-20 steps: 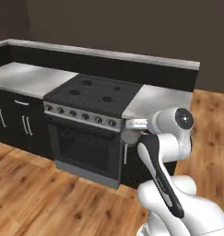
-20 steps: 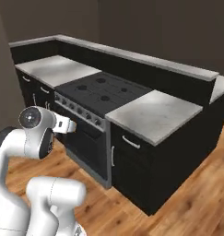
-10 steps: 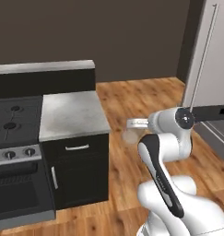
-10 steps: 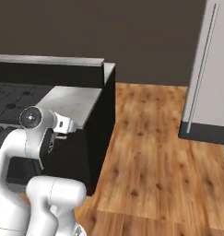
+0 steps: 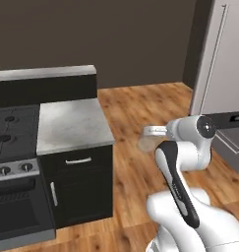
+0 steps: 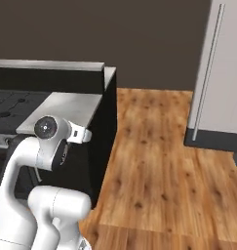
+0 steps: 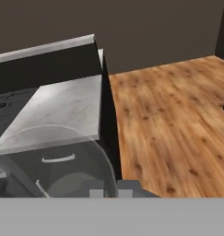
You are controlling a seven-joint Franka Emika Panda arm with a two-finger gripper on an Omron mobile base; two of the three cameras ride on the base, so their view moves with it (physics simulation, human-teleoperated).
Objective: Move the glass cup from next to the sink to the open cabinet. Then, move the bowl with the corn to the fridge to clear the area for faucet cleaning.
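While the base faces the end of the counter run, the glass cup (image 5: 146, 143) sits clamped in the fingers (image 5: 151, 132), closed down tight on its wall, carried out in front of the arm above the wooden floor (image 6: 154, 161) and off the surface (image 5: 72, 125). In the left base view the cup hangs just below the fingers, at about 6 o'clock from them and touching. Its long axis appears to run roughly upright with the mouth toward the fingers, though the glass is too faint to be sure. In the hand view the cup (image 7: 58, 161) fills the lower left as a wide translucent arc, close against the camera.

The fridge (image 5: 220, 74) stands at about 2 o'clock from the cup in the left base view, its door shut with the long handle vertical. I judge the cup step is mid-carry: the next move turns on swinging the base further away from the dark cabinet.
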